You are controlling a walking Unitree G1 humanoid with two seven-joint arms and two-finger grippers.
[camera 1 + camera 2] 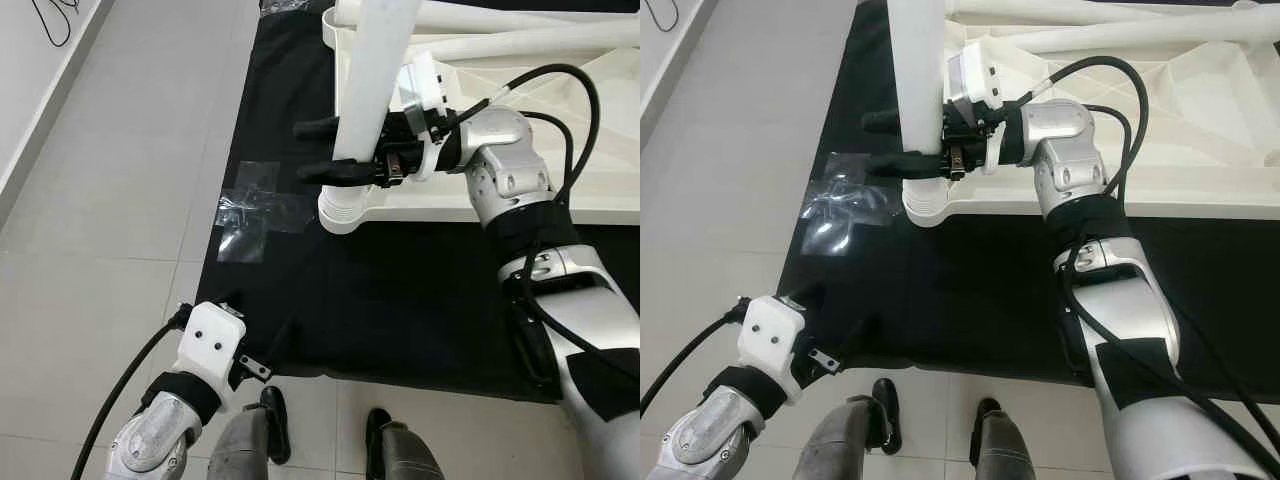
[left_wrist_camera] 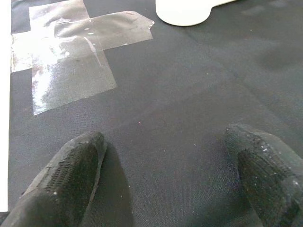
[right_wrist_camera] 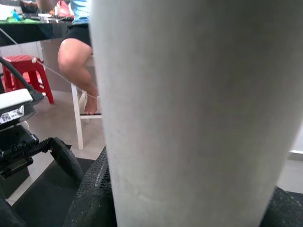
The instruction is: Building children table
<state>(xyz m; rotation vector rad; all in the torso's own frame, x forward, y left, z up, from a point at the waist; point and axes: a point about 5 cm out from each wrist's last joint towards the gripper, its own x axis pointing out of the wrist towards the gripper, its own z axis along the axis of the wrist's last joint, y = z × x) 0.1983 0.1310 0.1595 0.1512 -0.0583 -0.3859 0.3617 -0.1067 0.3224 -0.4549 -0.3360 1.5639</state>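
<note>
A white table top (image 1: pixel 560 190) lies upside down on a black mat (image 1: pixel 400 300). A white round table leg (image 1: pixel 372 80) stands upright in the corner socket (image 1: pixel 343 212) of the table top. My right gripper (image 1: pixel 322 150) is shut on this leg, one black finger on each side of it; the leg (image 3: pixel 194 113) fills the right wrist view. More white legs (image 1: pixel 1120 35) lie across the table top at the back. My left gripper (image 2: pixel 165 175) is open, low over the mat near its front left corner, holding nothing.
Clear tape patches (image 1: pixel 255 205) stick to the mat's left edge. Grey floor tiles (image 1: pixel 110 190) stretch to the left. In the right wrist view, a seated person's leg (image 3: pixel 78 61) and a red stool (image 3: pixel 21 66) show beyond. My own feet (image 1: pixel 330 440) stand at the mat's front edge.
</note>
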